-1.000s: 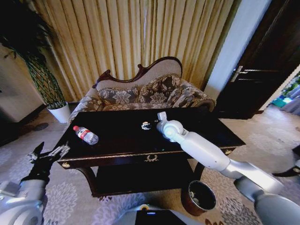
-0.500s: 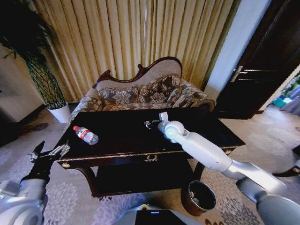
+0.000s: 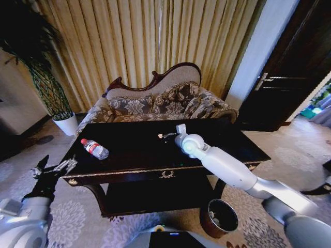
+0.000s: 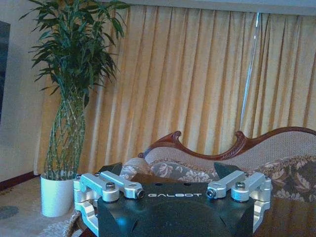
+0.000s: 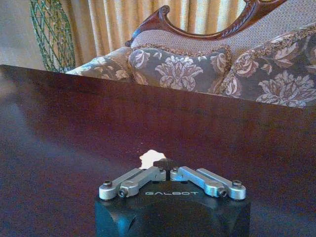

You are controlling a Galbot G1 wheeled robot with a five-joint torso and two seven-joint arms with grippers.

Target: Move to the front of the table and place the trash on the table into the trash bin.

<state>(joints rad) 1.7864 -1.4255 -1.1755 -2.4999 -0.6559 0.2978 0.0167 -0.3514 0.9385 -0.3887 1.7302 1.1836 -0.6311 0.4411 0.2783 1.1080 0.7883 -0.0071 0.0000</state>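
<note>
Since the earlier frames the right gripper (image 3: 164, 136) has advanced slightly across the large dark glossy wooden table (image 3: 129, 155) and its fingers have drawn together; the rest of the scene is unchanged. Nearest the robot, the small round reddish-brown trash bin (image 3: 219, 217) stands on the carpet beside the table's right front leg, below the right forearm. The left gripper (image 3: 51, 169) hangs off the table's left front corner with its fingers spread wide and holding nothing. On the tabletop, the small clear plastic water bottle with red cap (image 3: 94, 148) lies on its side near the left end, long axis running diagonally from rear-left to front-right; the left arm is the nearer one to it. Farther back, the right gripper rests low over the table centre with fingertips meeting; in the right wrist view a crumpled white paper scrap (image 5: 150, 158) lies just beyond those tips (image 5: 166, 164), touching or nearly so. Whether the scrap is actually pinched cannot be determined. Behind stands the floral sofa (image 3: 165, 103).
</note>
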